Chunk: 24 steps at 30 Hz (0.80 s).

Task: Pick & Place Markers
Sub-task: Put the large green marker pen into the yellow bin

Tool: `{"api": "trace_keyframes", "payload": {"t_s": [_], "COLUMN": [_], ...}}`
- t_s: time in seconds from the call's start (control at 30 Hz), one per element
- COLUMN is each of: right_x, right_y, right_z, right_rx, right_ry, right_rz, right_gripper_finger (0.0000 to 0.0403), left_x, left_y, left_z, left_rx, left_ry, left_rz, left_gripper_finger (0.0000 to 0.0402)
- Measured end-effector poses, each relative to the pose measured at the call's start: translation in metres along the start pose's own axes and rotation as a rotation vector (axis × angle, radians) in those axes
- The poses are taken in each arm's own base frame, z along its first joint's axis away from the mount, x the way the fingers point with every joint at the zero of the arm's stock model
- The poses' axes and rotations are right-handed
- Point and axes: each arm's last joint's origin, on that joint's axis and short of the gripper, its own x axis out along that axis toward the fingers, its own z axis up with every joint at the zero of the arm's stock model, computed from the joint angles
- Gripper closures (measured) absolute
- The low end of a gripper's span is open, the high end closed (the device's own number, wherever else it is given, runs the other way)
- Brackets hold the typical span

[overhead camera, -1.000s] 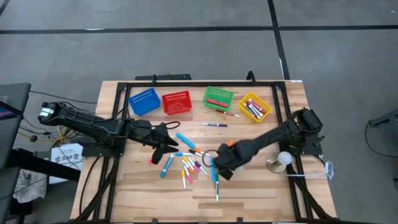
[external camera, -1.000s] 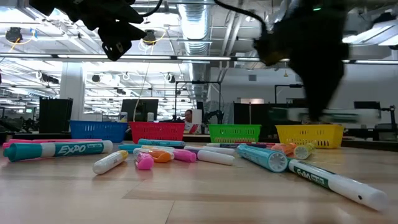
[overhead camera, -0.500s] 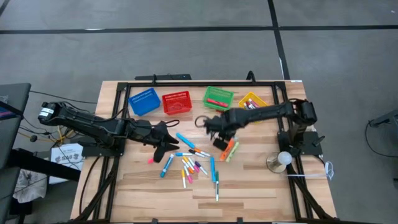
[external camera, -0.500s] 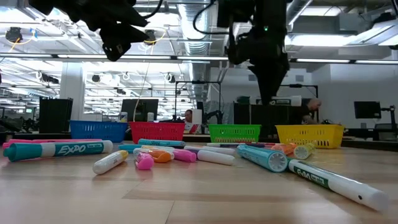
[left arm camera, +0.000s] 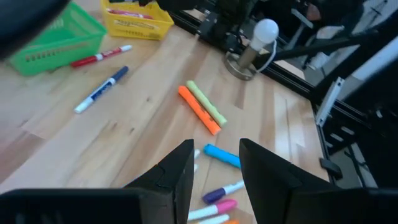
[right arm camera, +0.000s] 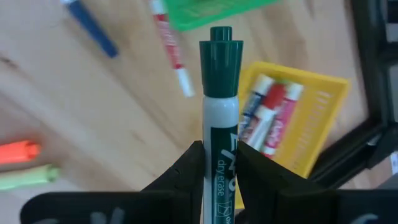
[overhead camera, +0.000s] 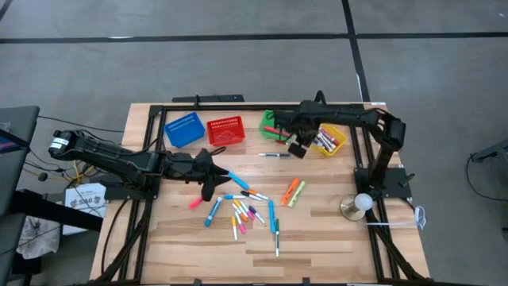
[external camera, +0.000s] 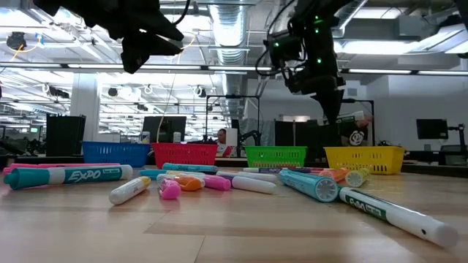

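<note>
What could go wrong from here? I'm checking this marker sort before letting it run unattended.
1. The right gripper holds the green marker by its lower body only, so it could tilt or slip before release.
2. It hangs between the green basket and the yellow basket; a drop now could miss, landing by the loose red marker and blue marker.
3. The left gripper, jaws open, hovers over the crowded pile and could nudge neighbours.

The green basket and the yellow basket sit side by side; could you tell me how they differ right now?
The green basket holds one red marker; the yellow basket holds several. The right gripper, shut on a green marker, hovers between them, above the table. Both are small mesh baskets in the back row.
</note>
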Motion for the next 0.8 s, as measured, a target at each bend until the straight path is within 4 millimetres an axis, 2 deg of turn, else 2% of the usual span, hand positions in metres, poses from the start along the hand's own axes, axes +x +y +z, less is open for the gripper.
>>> {"api": "trace_keyframes", "payload": {"t_s": [0.23, 0.4, 0.53, 0.8], "right_x": [0.011, 0.02, 0.029, 0.054], "right_y": [-0.055, -0.08, -0.087, -0.074], "right_z": [-0.001, -0.004, -0.011, -0.02], "right_rx": [0.094, 0.172, 0.197, 0.155], "right_ry": [0.057, 0.093, 0.154, 0.227], "right_rz": [0.016, 0.035, 0.087, 0.084], "right_gripper_finger": [0.033, 0.033, 0.033, 0.033], "left_x": [0.0, 0.0, 0.0, 0.0], "left_y": [0.001, 0.001, 0.001, 0.001], "left_z": [0.001, 0.001, 0.001, 0.001], "left_rx": [-0.025, -0.028, -0.032, -0.035], "left_ry": [-0.023, -0.028, -0.028, -0.028], "left_rz": [0.031, 0.037, 0.037, 0.037], "left_gripper_finger": [0.0275, 0.0275, 0.0275, 0.0275]}}
